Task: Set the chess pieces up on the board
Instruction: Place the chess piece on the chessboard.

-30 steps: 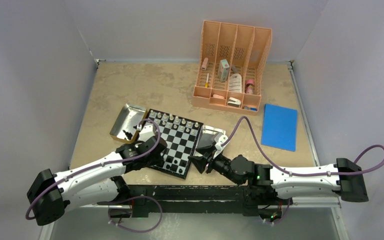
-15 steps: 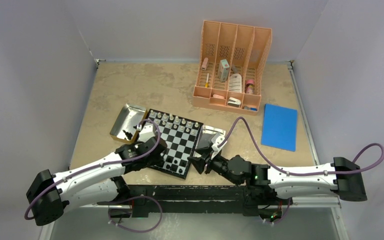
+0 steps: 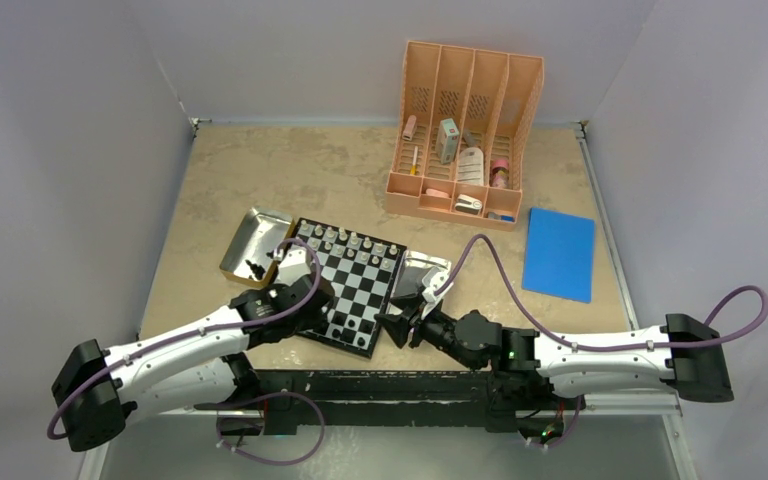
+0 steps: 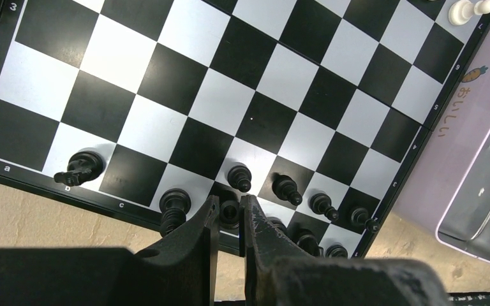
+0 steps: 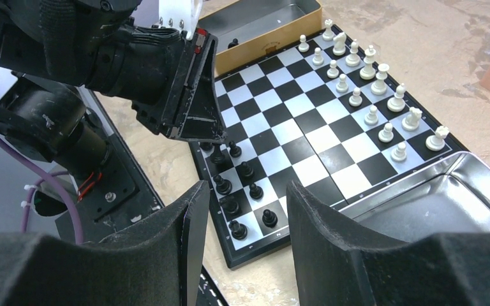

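**Right arm barely moves; left gripper pinches a black piece**

Since a second ago the right arm has barely moved. The right gripper [image 5: 246, 185] hangs with its fingers apart and empty, just off the near right corner of the board [image 4: 230, 108]. The left gripper [image 4: 230, 203] is clamped on a black piece [image 4: 230, 217] in the board's nearest row, among other black pieces [image 5: 245, 171]. White pieces [image 5: 370, 70] line the far two rows.

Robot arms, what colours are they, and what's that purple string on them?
Both the left arm and right arm have white tubes with chunky black joints. The purple string is a cable looping along each arm. The left pincer and right pincer are black with two fingers each.
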`<state>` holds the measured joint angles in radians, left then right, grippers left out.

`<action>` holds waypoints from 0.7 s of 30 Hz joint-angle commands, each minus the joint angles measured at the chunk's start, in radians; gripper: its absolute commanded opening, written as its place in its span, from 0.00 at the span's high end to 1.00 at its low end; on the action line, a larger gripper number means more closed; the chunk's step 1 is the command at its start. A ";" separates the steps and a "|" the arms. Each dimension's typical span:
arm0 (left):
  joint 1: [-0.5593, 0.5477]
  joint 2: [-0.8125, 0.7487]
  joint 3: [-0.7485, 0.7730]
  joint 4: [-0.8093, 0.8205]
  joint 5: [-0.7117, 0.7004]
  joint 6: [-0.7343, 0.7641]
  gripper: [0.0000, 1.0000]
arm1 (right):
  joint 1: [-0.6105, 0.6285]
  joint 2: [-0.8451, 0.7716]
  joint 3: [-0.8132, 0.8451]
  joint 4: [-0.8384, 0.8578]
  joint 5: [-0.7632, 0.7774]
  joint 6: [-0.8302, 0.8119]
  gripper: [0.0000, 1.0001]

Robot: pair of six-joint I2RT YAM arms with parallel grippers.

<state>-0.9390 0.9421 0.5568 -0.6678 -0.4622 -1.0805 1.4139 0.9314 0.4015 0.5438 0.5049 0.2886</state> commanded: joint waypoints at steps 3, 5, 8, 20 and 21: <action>-0.013 0.017 0.015 0.015 -0.022 0.012 0.93 | 0.002 -0.024 0.019 0.044 0.005 -0.008 0.49; -0.013 0.023 0.018 0.013 -0.022 0.012 0.93 | 0.002 -0.023 0.019 0.044 0.006 -0.010 0.49; -0.018 0.027 0.023 0.007 -0.028 0.010 0.91 | 0.002 -0.023 0.021 0.040 0.006 -0.009 0.49; -0.029 0.022 0.029 -0.009 -0.033 0.007 0.86 | 0.002 -0.021 0.019 0.046 0.006 -0.015 0.49; -0.029 0.023 0.029 -0.009 -0.033 0.006 0.86 | 0.002 -0.020 0.019 0.048 0.005 -0.015 0.49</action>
<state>-0.9581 0.9688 0.5568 -0.6746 -0.4728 -1.0805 1.4139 0.9272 0.4015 0.5434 0.5049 0.2871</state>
